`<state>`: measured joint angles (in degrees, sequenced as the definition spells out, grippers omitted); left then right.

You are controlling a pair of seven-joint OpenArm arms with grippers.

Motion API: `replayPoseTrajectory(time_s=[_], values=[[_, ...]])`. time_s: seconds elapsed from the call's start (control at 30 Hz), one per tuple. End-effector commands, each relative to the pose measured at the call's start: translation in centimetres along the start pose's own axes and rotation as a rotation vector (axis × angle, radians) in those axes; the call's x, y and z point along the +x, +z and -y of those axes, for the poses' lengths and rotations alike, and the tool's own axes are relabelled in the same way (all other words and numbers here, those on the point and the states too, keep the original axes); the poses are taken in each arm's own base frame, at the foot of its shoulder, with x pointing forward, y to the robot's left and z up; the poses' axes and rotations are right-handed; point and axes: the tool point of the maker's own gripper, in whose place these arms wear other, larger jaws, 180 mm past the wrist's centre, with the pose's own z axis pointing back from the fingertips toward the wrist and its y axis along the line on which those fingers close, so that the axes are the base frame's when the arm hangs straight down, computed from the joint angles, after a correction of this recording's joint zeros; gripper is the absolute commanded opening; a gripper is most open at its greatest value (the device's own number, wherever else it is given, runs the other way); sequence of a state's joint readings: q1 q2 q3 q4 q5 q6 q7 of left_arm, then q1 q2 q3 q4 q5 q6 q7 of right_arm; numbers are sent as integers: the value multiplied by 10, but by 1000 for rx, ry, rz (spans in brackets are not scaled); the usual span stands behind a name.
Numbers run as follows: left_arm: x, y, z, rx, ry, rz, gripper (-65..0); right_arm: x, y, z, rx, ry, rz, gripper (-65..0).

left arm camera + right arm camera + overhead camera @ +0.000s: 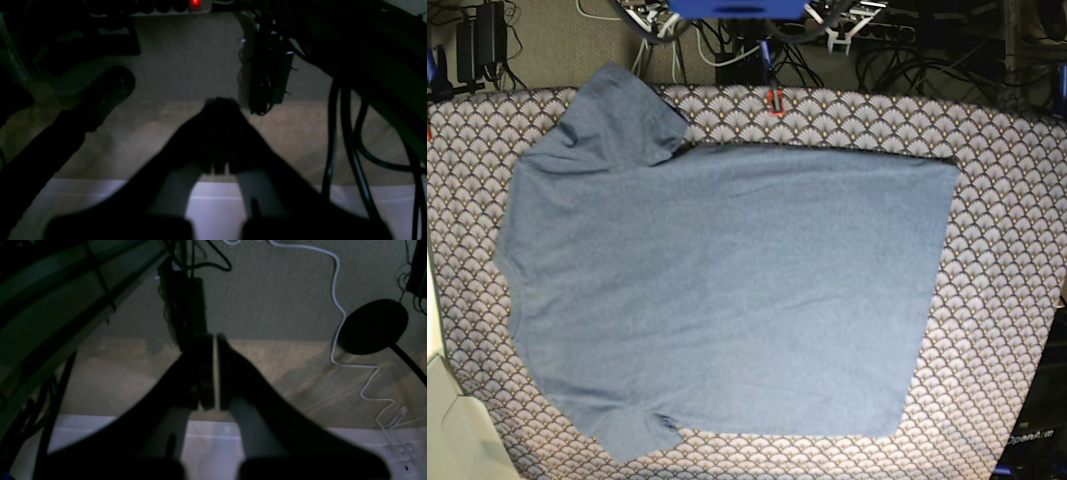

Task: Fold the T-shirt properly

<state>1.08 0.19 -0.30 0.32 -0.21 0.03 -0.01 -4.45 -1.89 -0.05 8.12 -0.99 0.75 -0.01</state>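
Left hand (pixel 220 110) pinched together, holding nothing, over the floor; right hand (pixel 213 350) likewise closed and empty. Out on the scallop-patterned counter (pixel 1007 330), the large slate-blue heathered T-shirt (pixel 727 290) lies flat, plain side up, long axis left-right, sleeves at the left, hem right.

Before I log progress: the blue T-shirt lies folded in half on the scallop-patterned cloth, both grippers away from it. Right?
Not folded: the base view shows the T-shirt spread flat, both sleeves out, on the scallop-patterned cloth. The left gripper and right gripper are indeed away from it.
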Motion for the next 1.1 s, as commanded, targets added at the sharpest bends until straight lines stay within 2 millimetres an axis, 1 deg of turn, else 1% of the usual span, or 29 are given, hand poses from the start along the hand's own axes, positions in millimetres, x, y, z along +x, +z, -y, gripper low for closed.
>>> replayPoseTrajectory(time_s=[0.0, 0.1, 0.93, 1.03, 1.07], values=[[-2, 0, 2, 0, -1, -1, -647, 2, 0, 4, -12, -12, 6, -650], [-2, 0, 3, -2, -1, -1, -647, 10, 1, 8, -18, -11, 35, -650], [-3, 0, 3, -2, -1, -3, -647, 9, 2, 10, -20, -11, 45, -650], [-6, 0, 2, -1, -1, -6, -647, 6, 2, 10, -21, -11, 40, -650], [-11, 0, 2, -1, -1, -6, -647, 0, 3, 10, -21, -11, 34, -650]])
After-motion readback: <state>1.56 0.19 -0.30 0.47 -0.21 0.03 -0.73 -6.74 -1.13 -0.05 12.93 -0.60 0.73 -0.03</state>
